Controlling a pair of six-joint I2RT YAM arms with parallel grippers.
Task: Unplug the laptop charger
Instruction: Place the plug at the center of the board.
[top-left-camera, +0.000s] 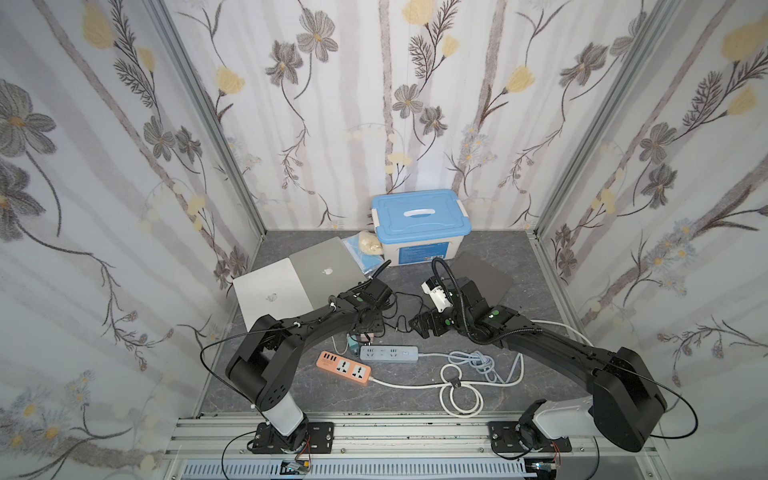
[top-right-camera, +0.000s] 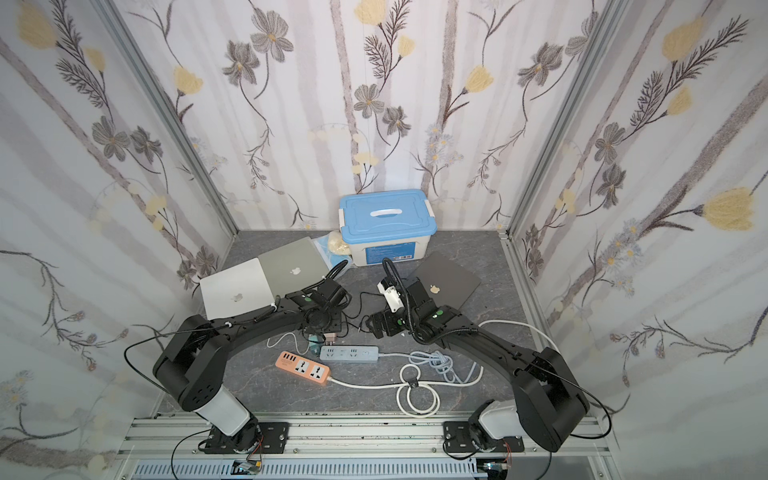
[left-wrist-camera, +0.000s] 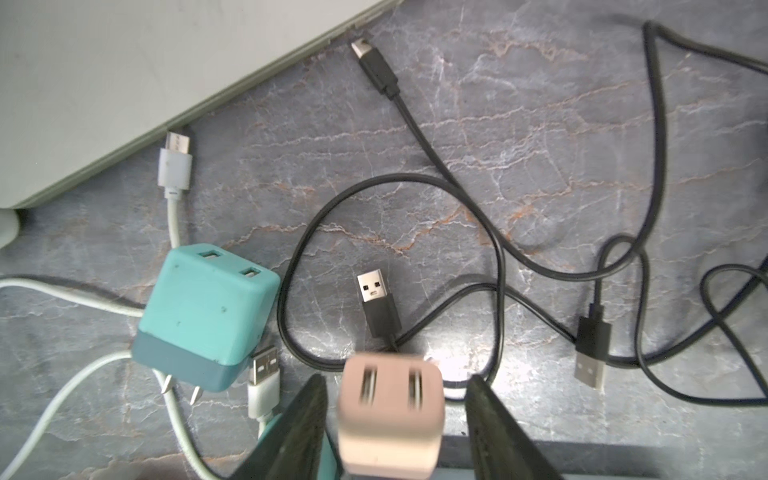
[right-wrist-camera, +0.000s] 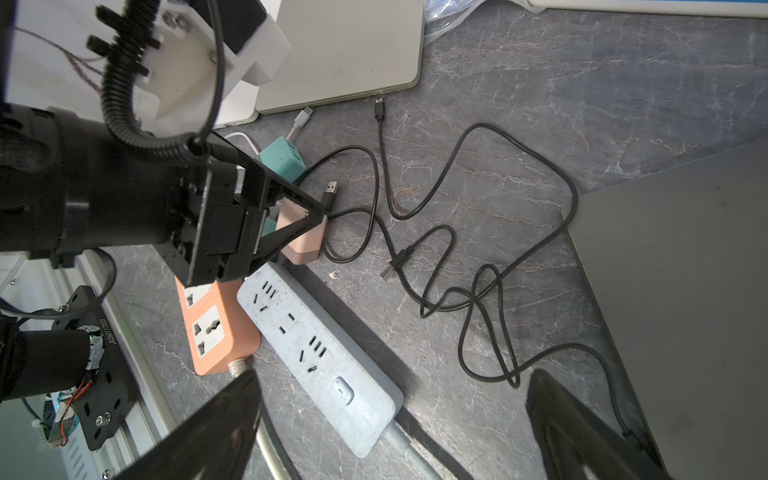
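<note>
Grey marbled table (top-left-camera: 540, 266), walled on three sides. Blue-lidded box (top-left-camera: 419, 216) against the back wall. Two silver laptops (top-left-camera: 270, 291) overlap on the left, and a dark laptop (top-left-camera: 486, 274) lies on the right.

Right gripper (right-wrist-camera: 395, 376): jaws spread wide and holding nothing. It hangs over the black cable (right-wrist-camera: 380, 137), between the grey power strip (right-wrist-camera: 316, 345) and the dark laptop.

Left gripper (left-wrist-camera: 395, 378): jaws parted, straddling the pink charger (left-wrist-camera: 390, 415) with a sliver of gap on each side, so no grip.

Orange power strip (right-wrist-camera: 212, 328) lies beside the grey one. The grey strip's visible sockets are bare.

The pink charger sits at the grey strip's far end with its USB ports facing up. Prongs hidden, image blurred. The teal charger (left-wrist-camera: 203, 311) lies tipped over just beside it, prongs out.

The black USB-C plug (left-wrist-camera: 376, 66) lies just off a silver laptop's edge.
</note>
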